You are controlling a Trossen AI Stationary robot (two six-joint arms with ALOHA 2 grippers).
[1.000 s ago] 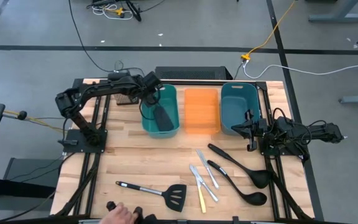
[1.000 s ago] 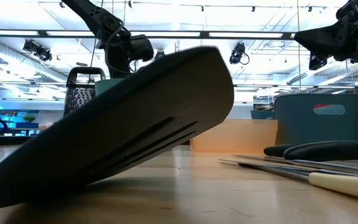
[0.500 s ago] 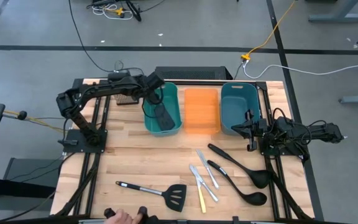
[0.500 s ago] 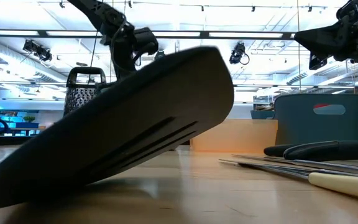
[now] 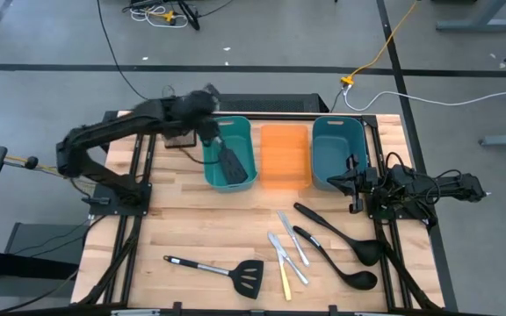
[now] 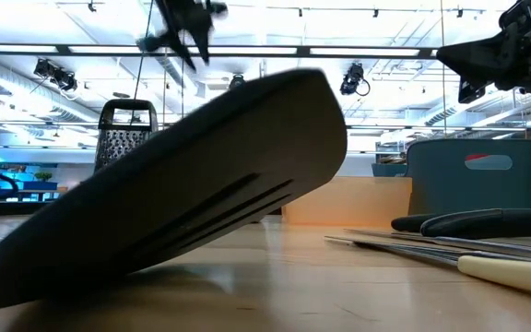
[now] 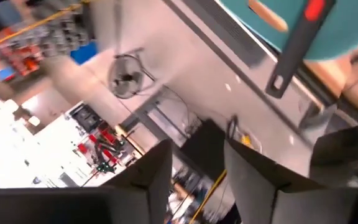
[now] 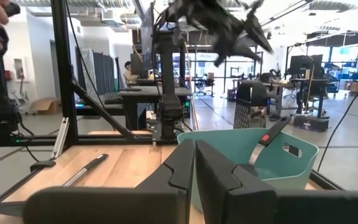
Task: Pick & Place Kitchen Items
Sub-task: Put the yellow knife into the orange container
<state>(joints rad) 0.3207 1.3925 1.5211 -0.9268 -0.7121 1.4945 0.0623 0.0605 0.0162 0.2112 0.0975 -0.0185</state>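
Observation:
One black spatula (image 5: 227, 161) lies in the left teal bin (image 5: 246, 132), head on the floor and handle (image 8: 265, 140) leaning up over the rim. The other spatula (image 5: 232, 273) lies flat near the table's near edge and fills the low view (image 6: 201, 194). Two black ladles (image 5: 339, 230) (image 5: 334, 262) and three knives (image 5: 286, 257) lie on the right half of the table. My left gripper (image 5: 206, 95) (image 7: 197, 149) is open and raised above the bin's far left corner, holding nothing. My right gripper (image 5: 352, 184) (image 8: 195, 146) is shut, waiting at the right edge.
An orange bin (image 5: 285, 156) and a second teal bin (image 5: 336, 151) stand in a row beside the left one along the far side. A metal grater (image 6: 123, 134) stands left of the bins. Bare wood lies between the bins and the utensils.
My left gripper has risen from just over the left teal bin and swung up toward the far left. The spatula stays in the bin. A person's hand at the near edge has drawn out of view.

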